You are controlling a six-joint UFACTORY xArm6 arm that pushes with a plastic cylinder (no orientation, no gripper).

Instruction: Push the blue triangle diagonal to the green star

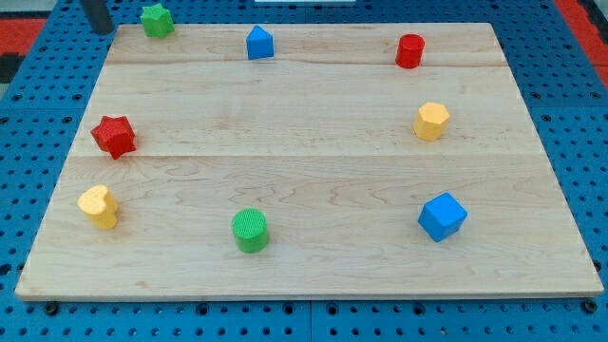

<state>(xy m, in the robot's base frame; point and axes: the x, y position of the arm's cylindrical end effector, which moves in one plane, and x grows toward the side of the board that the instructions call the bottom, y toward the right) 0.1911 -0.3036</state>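
Observation:
The blue triangle [259, 43] sits near the top edge of the wooden board, left of centre. The green star [157, 20] lies at the board's top left corner, to the left of the blue triangle and a little higher. My tip [101, 30] is at the view's top left, just off the board's corner, to the left of the green star and apart from it. The rod is cut off by the view's top edge.
A red cylinder [409, 50] is at top right, a yellow hexagon [431, 122] below it, a blue cube [443, 217] at lower right. A green cylinder [251, 231] is at bottom centre, a yellow heart [99, 205] and a red star [114, 136] at left. The wooden board [313, 171] lies on a blue pegboard.

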